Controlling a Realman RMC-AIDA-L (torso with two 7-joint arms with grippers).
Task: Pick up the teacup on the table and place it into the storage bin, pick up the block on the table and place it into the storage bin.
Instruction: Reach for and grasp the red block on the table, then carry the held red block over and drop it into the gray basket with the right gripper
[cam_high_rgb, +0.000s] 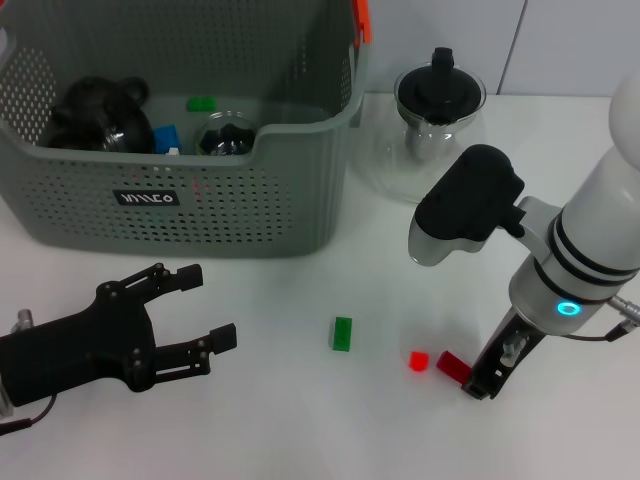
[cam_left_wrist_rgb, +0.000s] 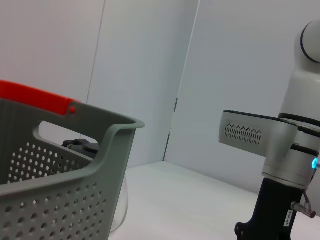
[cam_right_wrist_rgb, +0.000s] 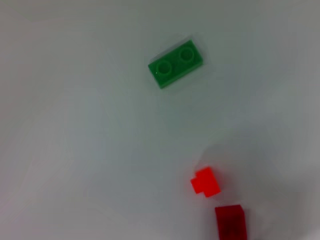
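Hovering low at the near left of the table (cam_high_rgb: 270, 420), the left gripper (cam_high_rgb: 205, 310) has its fingers spread and holds nothing. Behind it stands the storage bin (cam_high_rgb: 190, 215), holding dark cups (cam_high_rgb: 100, 115), a blue block (cam_high_rgb: 166, 138) and a green one (cam_high_rgb: 202, 103). On open white tabletop in front lie a green block (cam_high_rgb: 342, 333), then a small red block (cam_high_rgb: 418, 360) and a darker red block (cam_high_rgb: 453, 366). The right gripper (cam_high_rgb: 490, 378) touches that last block; whether its fingers are spread, I cannot tell. A glass teapot (cam_high_rgb: 435, 125) stands beside the bin's right wall
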